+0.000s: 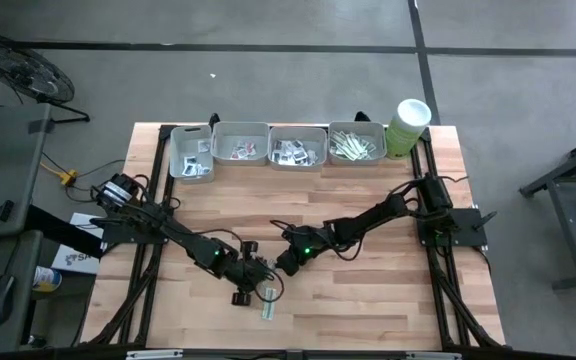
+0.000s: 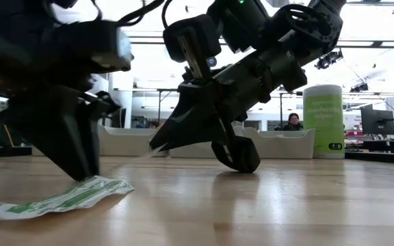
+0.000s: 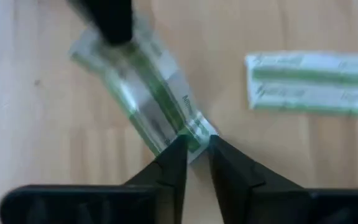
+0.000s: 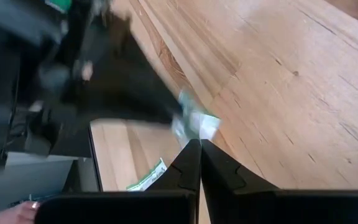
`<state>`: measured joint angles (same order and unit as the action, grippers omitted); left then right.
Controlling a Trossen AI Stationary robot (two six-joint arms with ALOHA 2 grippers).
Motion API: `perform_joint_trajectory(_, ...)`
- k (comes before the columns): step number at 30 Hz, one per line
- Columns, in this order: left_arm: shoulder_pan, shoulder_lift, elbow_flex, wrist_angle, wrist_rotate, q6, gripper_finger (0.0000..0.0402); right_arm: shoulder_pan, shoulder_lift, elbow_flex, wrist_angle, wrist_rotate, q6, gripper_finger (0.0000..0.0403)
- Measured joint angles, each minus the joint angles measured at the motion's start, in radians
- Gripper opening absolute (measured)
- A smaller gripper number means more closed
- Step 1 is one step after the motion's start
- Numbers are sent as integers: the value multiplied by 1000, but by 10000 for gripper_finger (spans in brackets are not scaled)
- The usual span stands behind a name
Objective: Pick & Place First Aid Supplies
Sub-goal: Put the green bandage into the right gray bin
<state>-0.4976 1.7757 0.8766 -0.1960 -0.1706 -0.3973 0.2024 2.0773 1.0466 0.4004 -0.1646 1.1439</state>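
Observation:
A narrow green-white strip sachet (image 3: 157,93) hangs above the wooden table between my two grippers, near the table's front middle. My right gripper (image 4: 199,144) is shut on one end of it. My left gripper (image 3: 196,146) stands slightly open, with the strip's other end between its fingertips. In the high view the left gripper (image 1: 261,276) and the right gripper (image 1: 280,268) nearly meet. A second strip sachet (image 3: 309,81) lies flat on the table just below them (image 1: 268,305). My right gripper pinches the strip's end (image 4: 194,124) between its two shut fingers. It comes slanting down from the table's right and far side. The strip is clear of the table and runs from these fingers (image 3: 107,18) to my left gripper. My left gripper has the strip's other end (image 3: 191,134) between its fingertips, with a narrow gap showing. I cannot tell whether they touch it.
Several grey trays (image 1: 191,150) holding small sachets line the table's far edge. A tall pale green tub (image 1: 408,125) with a white lid stands at their right end. A person (image 2: 293,123) sits far behind the table. Bare wood lies to the left and right of the grippers.

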Motion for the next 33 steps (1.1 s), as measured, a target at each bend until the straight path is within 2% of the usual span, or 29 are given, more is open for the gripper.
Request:
perform_joint_trajectory(5, 1, -103, -7, -138, -50, 35, 111, -7, -1, -2, -2, -5, -1, 1)
perform_joint_trajectory(9, 0, -189, -4, -214, -75, 19, 131, -19, -21, -2, -31, -2, -25, 0)
perform_joint_trajectory(20, 1, -336, 0, -330, -225, -129, 133, -79, -146, -5, -246, 9, -155, 0)
perform_joint_trajectory(28, 1, -359, 0, -338, -314, -186, 134, -167, -340, -4, -518, 44, -316, 0)
perform_joint_trajectory(33, 27, -359, 0, -324, -320, -229, 134, -245, -489, -3, -681, 56, -421, 0)
